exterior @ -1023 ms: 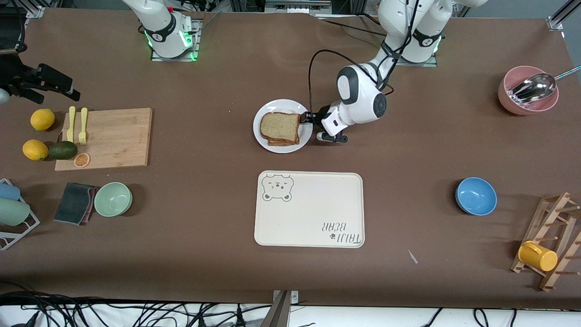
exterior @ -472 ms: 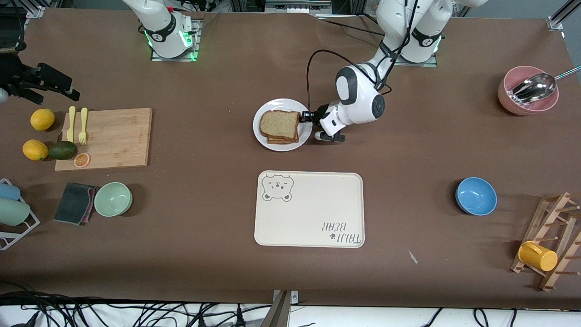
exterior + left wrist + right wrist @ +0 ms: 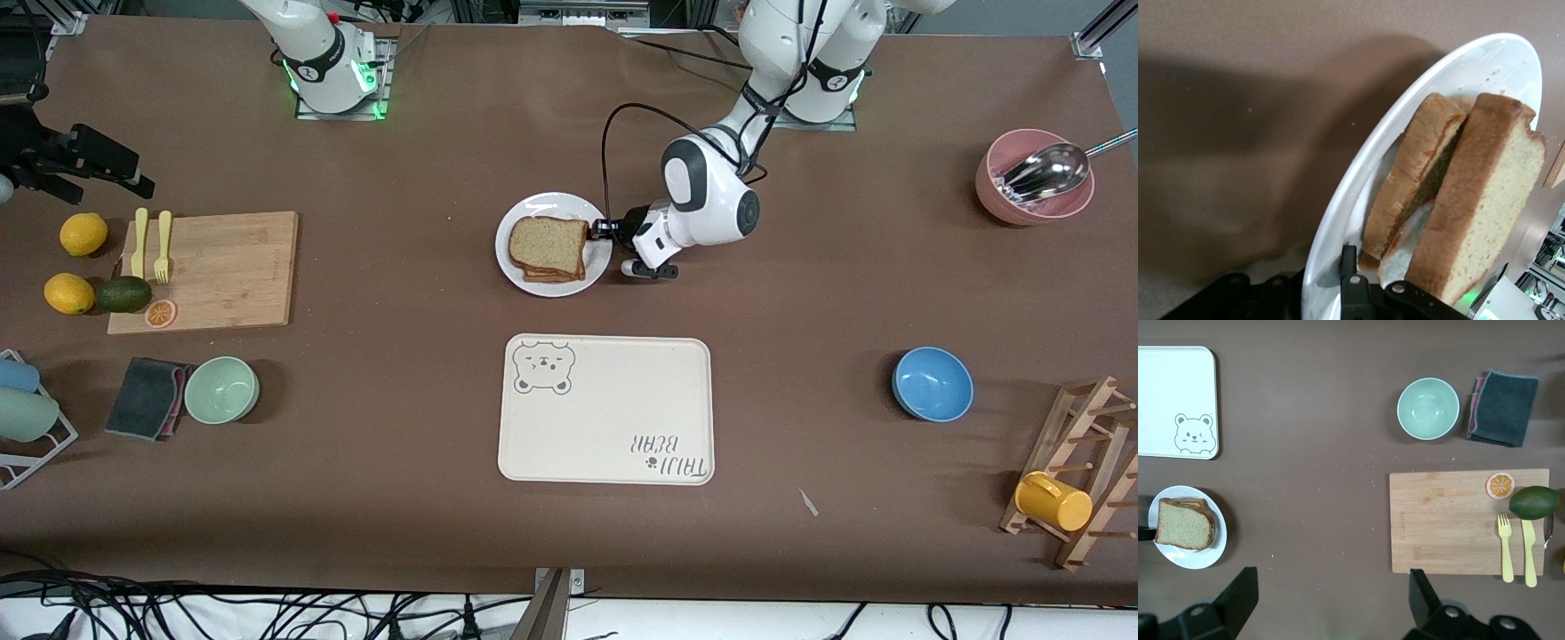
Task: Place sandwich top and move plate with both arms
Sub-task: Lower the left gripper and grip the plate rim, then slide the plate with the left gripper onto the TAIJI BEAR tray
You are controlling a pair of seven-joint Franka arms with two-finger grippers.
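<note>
Tray: the cream rectangular bear-print tray (image 3: 606, 409) lay nearest the front camera, bare, probably where the plate was bound.
Plate: the small round plain white plate (image 3: 521, 269) sat just farther from the camera than the tray, mid-table.
Sandwich top: the squarish slice of light brown wholemeal bread with a darker crust (image 3: 548, 244) already lay on the lower slices on the plate, so that step looked finished.
Left gripper: the black two-finger left gripper (image 3: 606, 228) was down at the plate's rim on the left arm's end, its fingers (image 3: 1349, 267) pinched together on that rim.
Right gripper: the right gripper (image 3: 1331, 603) hung high over the table near the wooden cutting board (image 3: 1468, 520), jaws spread wide and empty; that arm waited.
Step in hand: securing the plate for the move.
Next move: likely the left gripper alone carries the plate toward the tray.
</note>
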